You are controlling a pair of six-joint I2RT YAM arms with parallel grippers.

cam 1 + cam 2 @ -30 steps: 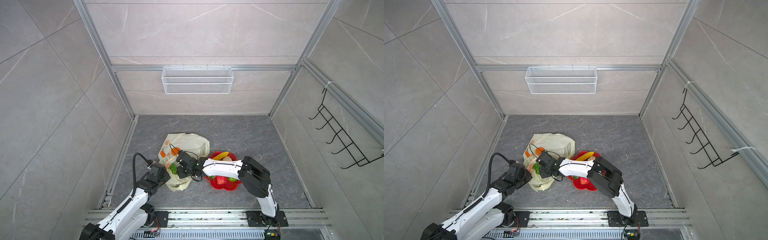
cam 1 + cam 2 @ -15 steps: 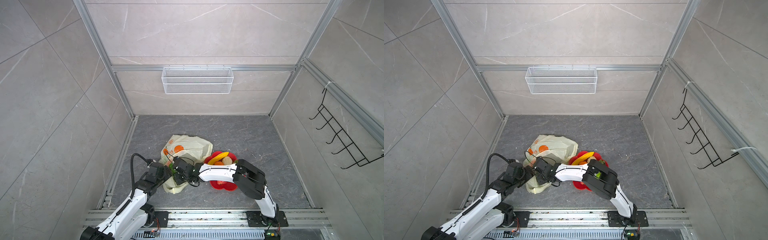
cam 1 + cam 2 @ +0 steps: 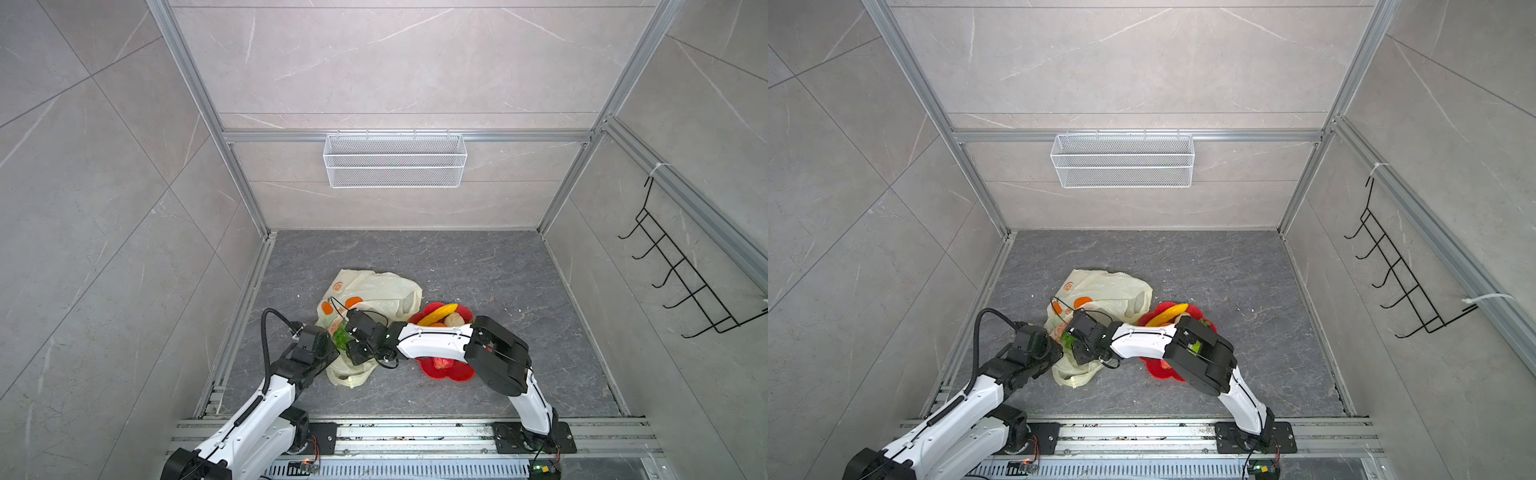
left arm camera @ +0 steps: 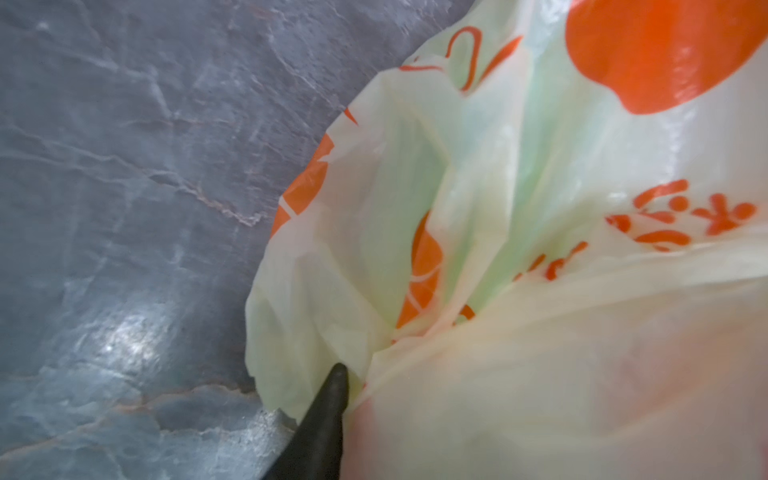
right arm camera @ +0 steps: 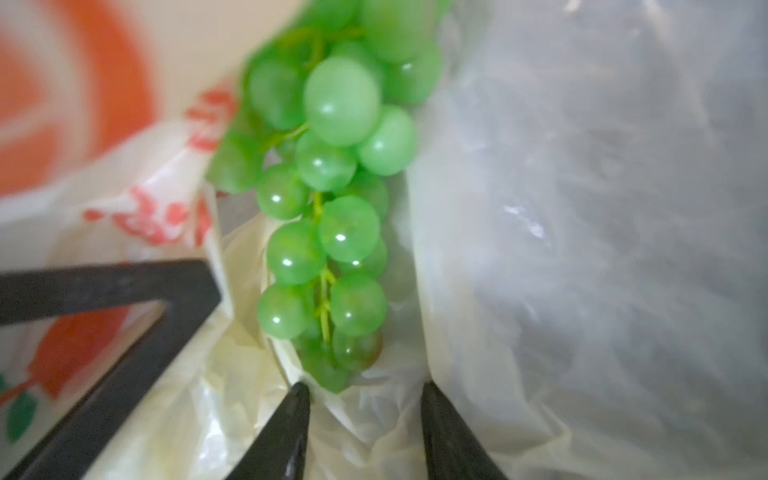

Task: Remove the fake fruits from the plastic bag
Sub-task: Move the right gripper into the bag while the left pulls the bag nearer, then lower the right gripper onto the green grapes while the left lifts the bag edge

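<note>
The plastic bag (image 3: 374, 291) (image 3: 1104, 289), pale yellow with orange marks, lies crumpled on the grey floor. Green grapes (image 3: 341, 335) (image 5: 332, 199) show at its mouth. My right gripper (image 3: 355, 343) (image 5: 365, 395) is open, its fingertips just short of the bunch's lower end, with bag film between them. My left gripper (image 3: 330, 347) is at the bag's near left edge. One black finger (image 4: 328, 399) presses a gathered fold of the bag (image 4: 498, 208); film hides the other. A yellow banana (image 3: 438, 313), a cream fruit (image 3: 452, 320) and a red fruit (image 3: 442, 363) lie in the red dish (image 3: 453, 374).
The red flower-shaped dish (image 3: 1156, 368) sits right of the bag, partly under my right forearm. A white mesh basket (image 3: 395, 160) hangs on the back wall and black hooks (image 3: 681, 282) on the right wall. A metal rail (image 3: 415, 428) runs along the near edge.
My right gripper has moved slightly left and nearer, deeper into the bag's mouth. The bag's folds have shifted. The left arm has barely moved.
</note>
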